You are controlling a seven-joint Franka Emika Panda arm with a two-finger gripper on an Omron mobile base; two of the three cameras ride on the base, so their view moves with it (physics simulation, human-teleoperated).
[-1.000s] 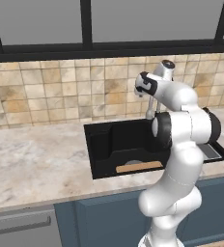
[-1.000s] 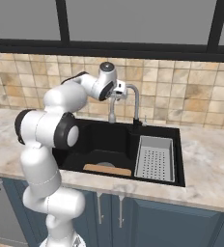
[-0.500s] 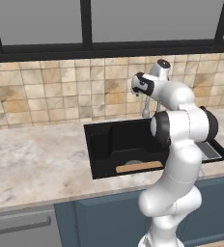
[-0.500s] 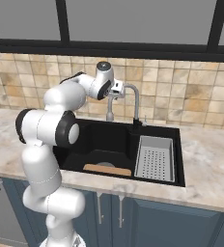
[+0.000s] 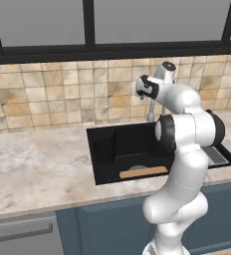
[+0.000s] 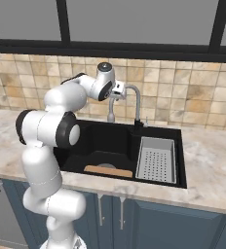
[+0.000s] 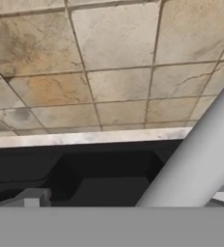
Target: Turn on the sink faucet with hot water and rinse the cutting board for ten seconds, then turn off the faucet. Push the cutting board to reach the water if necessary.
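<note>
Counter: pale marbled stone, smooth and lightly veined, running left and right of the basin; dark blue cabinet fronts below it.
Wall: beige and tan square tiles, mottled, with pale grout; above them a dark-framed window.
Sink: matte black rectangular basin set into the counter, deep, with straight walls.
Drain tray: grey perforated rectangle filling the right part of the basin.
Cutting board: thin, flat, light-brown wood, long and narrow, lying on the basin floor along the near wall, left of the tray; also seen at.
Sink faucet: slim silver-grey gooseneck on a small dark base at the far rim; its arched spout turns down over the basin. In the hand view it crosses the right side as a thick smooth grey tube.
Gripper: raised at the far side of the basin, right beside the faucet's arch; whether the fingers are wide or narrow cannot be told.
</note>
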